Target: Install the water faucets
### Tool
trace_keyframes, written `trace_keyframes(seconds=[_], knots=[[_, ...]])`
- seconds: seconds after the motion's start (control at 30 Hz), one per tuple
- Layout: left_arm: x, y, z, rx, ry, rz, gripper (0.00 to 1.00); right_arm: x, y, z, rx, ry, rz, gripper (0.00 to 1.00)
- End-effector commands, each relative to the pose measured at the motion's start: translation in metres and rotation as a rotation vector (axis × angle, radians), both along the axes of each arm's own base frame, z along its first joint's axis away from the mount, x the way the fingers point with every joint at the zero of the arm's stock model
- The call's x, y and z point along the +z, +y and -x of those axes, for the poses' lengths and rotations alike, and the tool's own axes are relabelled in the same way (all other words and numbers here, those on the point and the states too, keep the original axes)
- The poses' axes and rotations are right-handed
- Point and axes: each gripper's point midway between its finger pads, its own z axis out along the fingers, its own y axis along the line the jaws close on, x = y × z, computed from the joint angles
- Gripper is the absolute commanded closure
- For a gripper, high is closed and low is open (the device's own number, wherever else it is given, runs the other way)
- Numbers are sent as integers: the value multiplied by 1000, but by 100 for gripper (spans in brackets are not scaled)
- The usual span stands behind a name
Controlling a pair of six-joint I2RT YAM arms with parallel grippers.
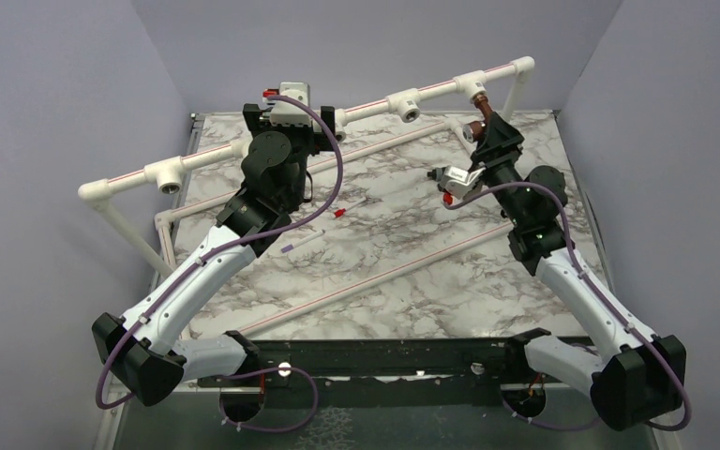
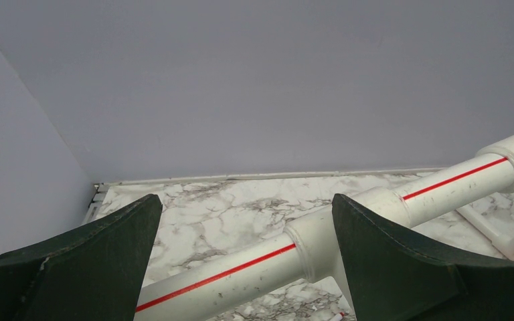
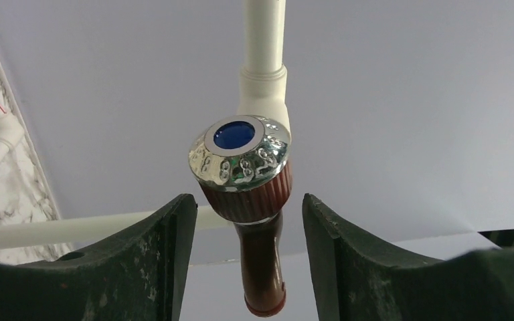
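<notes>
A copper-coloured water faucet (image 3: 251, 194) with a silvery knob and blue centre sits in a white tee (image 3: 262, 93) of the raised pipe frame. In the top view the faucet (image 1: 478, 112) hangs under the back right tee (image 1: 473, 87). My right gripper (image 3: 247, 200) is open, its fingers either side of the faucet's ribbed neck with a gap on each side; it shows in the top view (image 1: 489, 127) too. My left gripper (image 2: 245, 200) is open and is above the red-striped white pipe (image 2: 227, 274) beside a tee (image 2: 321, 244); in the top view it (image 1: 323, 127) is at the pipe's middle.
Two more tees (image 1: 169, 174) (image 1: 406, 104) with open sockets sit on the raised pipe. Lower pipes (image 1: 375, 277) run across the marble table (image 1: 412, 234). A small red-tipped piece (image 1: 340, 213) and a purple-tipped one (image 1: 291, 247) lie mid-table. Grey walls close in on three sides.
</notes>
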Motion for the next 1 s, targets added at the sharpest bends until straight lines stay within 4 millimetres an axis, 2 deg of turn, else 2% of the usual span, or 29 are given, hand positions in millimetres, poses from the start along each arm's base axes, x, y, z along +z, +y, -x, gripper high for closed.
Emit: trace_keyframes(seconds=[0.0,0.3,0.5,0.7,0.97], knots=[[-53,2,-2,22,144,-130,1,18,-4,1,-38,-98,6,40],[-53,1,-2,17,143,-129,1,21,-6,2,-21,-81,-115,65],[-52,1,-1,18,142,-128,1,25,2,8,61,-27,-281,99],[-53,1,-2,18,143,-128,1,25,9,12,145,42,-480,99],[-53,1,-2,18,143,-129,1,24,10,8,216,203,-959,99]])
